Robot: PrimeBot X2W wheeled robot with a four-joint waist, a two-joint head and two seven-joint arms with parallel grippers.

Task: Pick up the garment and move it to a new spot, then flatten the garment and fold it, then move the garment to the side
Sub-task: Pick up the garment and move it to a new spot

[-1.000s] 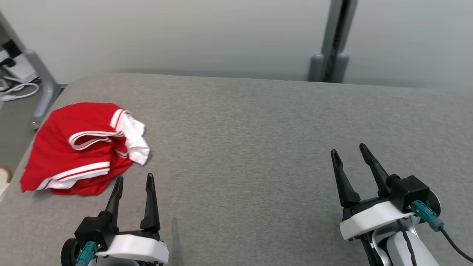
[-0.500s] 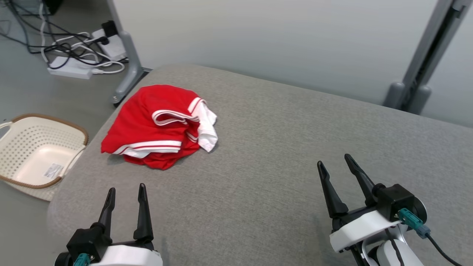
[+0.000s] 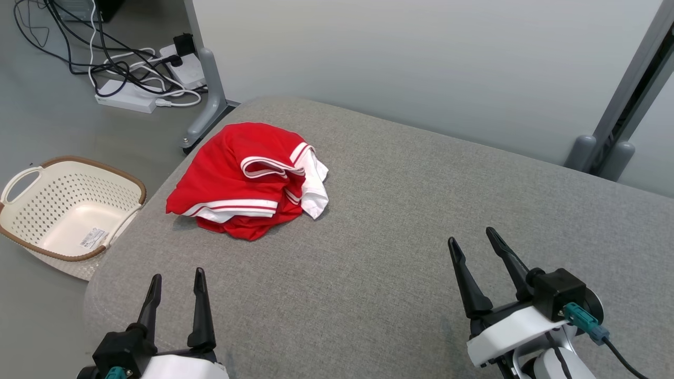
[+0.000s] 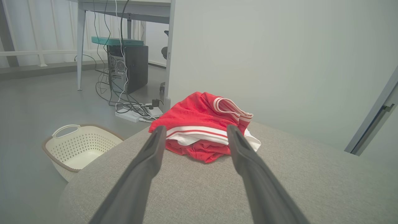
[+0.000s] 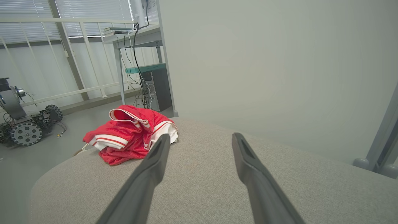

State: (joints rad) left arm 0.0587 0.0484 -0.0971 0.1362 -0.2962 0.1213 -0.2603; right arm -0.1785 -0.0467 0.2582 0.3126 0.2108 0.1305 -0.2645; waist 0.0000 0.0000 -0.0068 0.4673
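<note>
A red garment with white stripes and a white part lies crumpled near the far left corner of the grey padded table. It also shows in the left wrist view as the garment straight ahead of the fingers, and in the right wrist view as the garment ahead to the left. My left gripper hovers open near the front left edge, short of the cloth. My right gripper stands open at the front right, well apart from it. Both hold nothing.
A cream perforated basket sits on the floor left of the table. Cables and a power strip lie on the floor beyond, by a grey desk leg. A pale wall and a grey post stand behind the table.
The camera has turned left, so the garment sits nearer the picture's middle and the basket and cables have come into view. Both grippers stay open.
</note>
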